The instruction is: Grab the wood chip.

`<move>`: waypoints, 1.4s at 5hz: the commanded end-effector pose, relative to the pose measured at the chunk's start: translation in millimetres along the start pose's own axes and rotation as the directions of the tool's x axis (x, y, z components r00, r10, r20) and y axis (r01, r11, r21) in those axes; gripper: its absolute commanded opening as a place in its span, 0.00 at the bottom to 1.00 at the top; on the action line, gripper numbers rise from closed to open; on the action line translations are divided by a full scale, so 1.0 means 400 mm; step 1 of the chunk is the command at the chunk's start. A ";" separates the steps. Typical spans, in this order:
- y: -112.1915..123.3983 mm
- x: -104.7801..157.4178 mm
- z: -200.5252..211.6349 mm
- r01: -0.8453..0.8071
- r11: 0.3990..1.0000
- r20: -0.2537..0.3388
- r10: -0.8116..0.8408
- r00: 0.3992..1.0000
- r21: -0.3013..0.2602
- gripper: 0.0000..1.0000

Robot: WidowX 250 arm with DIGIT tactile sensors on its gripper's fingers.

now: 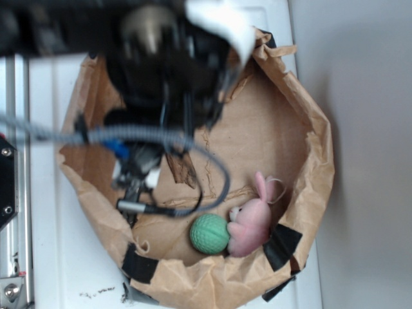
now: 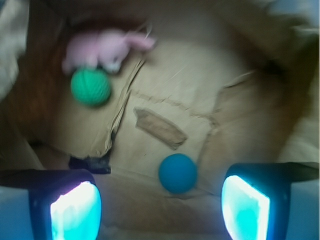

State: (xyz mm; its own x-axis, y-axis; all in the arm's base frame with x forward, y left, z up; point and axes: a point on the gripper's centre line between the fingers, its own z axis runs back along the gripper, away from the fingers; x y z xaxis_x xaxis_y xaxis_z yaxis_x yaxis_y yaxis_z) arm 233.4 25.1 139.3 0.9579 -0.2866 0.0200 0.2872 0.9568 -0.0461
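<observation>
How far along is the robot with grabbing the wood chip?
Early stage. The gripper hovers inside the paper-lined bin, jaws wide open and empty. The wood chip lies flat and untouched on the paper, past the blue ball. Descending, closing and lifting remain.

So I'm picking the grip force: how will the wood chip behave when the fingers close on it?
The wood chip looks flat and thin, lying flush on the paper lining, so it probably won't roll. Its rough grain should resist slipping. Being thin, it's likely light and might snap under hard squeezing. The blue ball nearby could roll if nudged. The gripper is open.
</observation>
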 end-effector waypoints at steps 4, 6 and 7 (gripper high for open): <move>0.075 0.084 -0.052 0.075 0.995 0.050 -0.078 0.996 0.066 1.00; 0.003 0.035 -0.153 0.180 0.979 0.069 -0.187 0.980 0.092 1.00; -0.027 -0.016 -0.138 0.225 0.970 0.083 -0.233 0.969 0.092 1.00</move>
State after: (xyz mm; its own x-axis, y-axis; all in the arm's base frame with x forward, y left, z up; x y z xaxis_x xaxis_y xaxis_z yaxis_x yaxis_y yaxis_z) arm 219.5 14.9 75.7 0.8670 -0.4918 0.0802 0.4909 0.8706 0.0321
